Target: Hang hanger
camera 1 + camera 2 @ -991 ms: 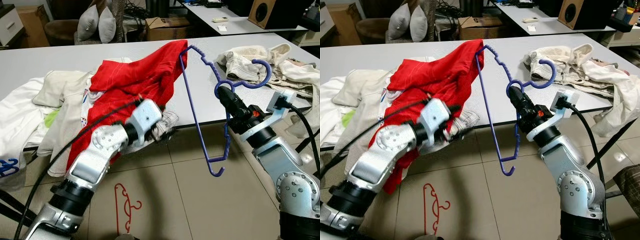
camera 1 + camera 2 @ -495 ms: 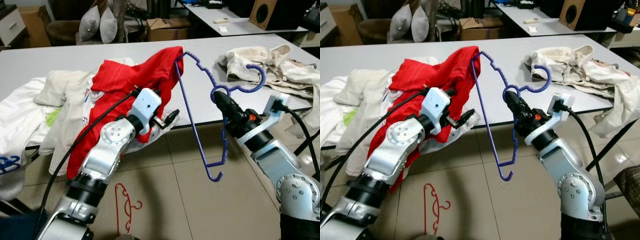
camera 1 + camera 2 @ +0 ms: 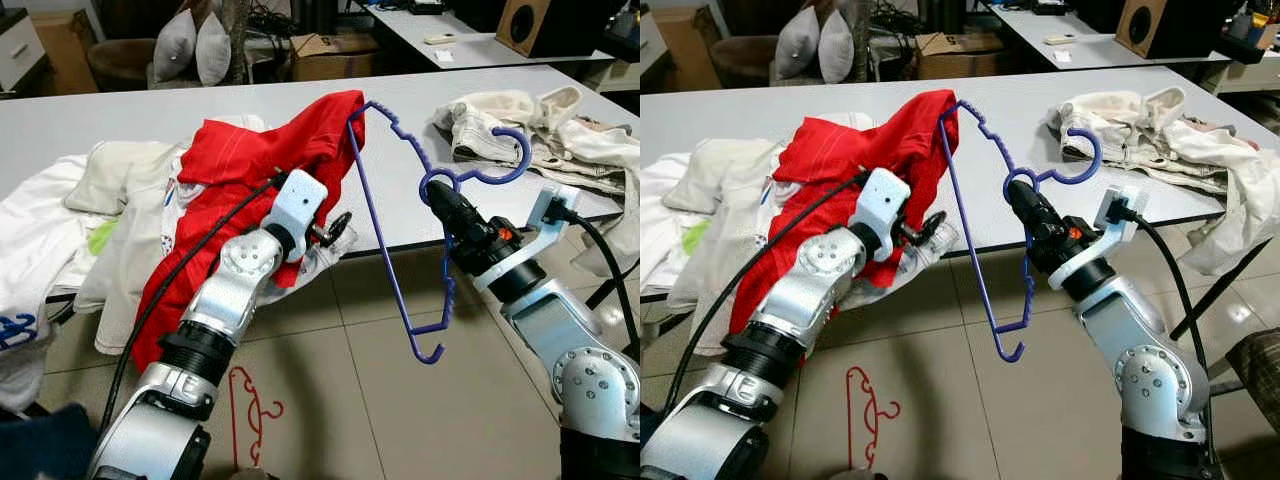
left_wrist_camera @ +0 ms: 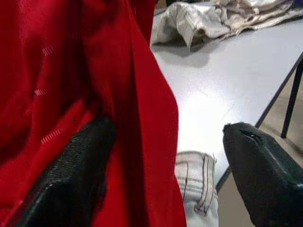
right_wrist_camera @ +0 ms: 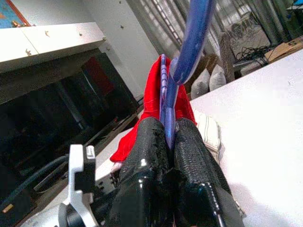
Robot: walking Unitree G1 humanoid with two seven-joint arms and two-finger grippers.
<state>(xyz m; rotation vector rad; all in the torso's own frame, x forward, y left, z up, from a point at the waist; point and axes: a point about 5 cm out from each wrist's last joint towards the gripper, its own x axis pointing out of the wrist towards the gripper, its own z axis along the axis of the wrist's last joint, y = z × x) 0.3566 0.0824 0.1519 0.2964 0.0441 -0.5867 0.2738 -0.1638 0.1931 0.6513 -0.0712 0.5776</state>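
R gripper (image 3: 440, 197) clamped on blue hanger (image 3: 385, 230) w/ red shirt (image 3: 250, 170) draped on one end; L gripper (image 4: 165, 170) fingers apart at shirt.

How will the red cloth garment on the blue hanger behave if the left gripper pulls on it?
The red cloth garment probably is floppy: it hangs in loose folds over the table edge. It may slide off the thin blue plastic hanger, since only one corner sits on it. The open left gripper likely bunches it easily.
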